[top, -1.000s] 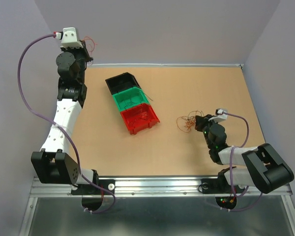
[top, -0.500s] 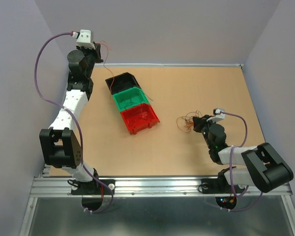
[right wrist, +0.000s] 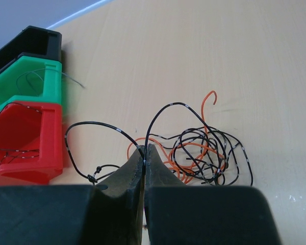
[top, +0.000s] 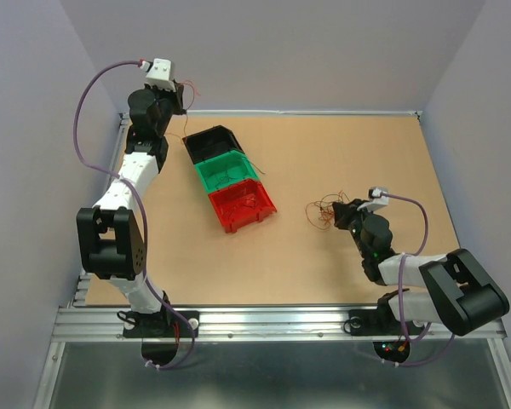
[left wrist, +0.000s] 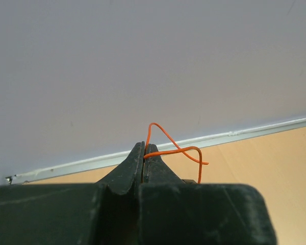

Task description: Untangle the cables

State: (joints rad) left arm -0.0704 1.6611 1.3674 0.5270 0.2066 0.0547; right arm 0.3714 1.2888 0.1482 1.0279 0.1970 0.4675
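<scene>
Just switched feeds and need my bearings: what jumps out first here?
The left gripper, raised at the far-left corner, pinches one orange wire. The right gripper is shut on a black wire from the tangle right of centre. A row of black, green and red bins sits centre-left.

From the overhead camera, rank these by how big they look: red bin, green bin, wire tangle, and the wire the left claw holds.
1. The red bin and green bin: about alike, so not ranked.
2. The wire tangle.
3. The orange wire in the left gripper: smallest, though it seems raised nearer the camera.
</scene>
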